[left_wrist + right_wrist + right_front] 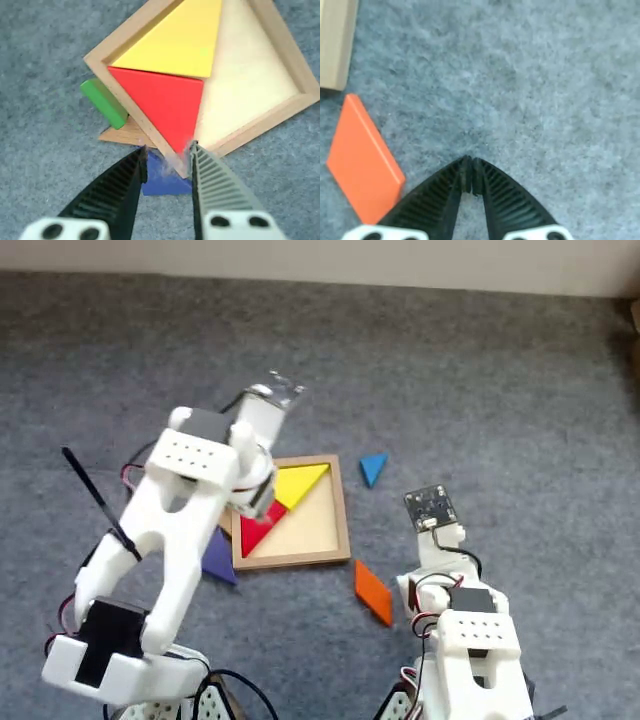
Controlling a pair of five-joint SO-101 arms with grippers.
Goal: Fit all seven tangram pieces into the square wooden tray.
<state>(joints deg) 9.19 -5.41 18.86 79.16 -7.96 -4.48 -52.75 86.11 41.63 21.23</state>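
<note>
Tangram tray [260, 125]: its near corner, holding the tip of a red triangle [160, 100], sits between the open left fingers [122, 187], with a blue piece [165, 184] just outside the rim. Farther out, a yellow triangle [175, 45] adjoins the red one, and a green piece [105, 102] lies outside the rim. The right fingers [445, 195] are closed on nothing, with an orange piece [362, 160] just beside them on the tabletop [545, 75].

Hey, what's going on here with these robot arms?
Two arms are fitting tangram pieces into a wooden tray. The yellow triangle and red triangle lie in the tray. The left hand is open over the tray's corner by the red triangle's tip. The right hand is shut above the carpet beside the orange piece. The small blue triangle and green piece lie outside.
</note>
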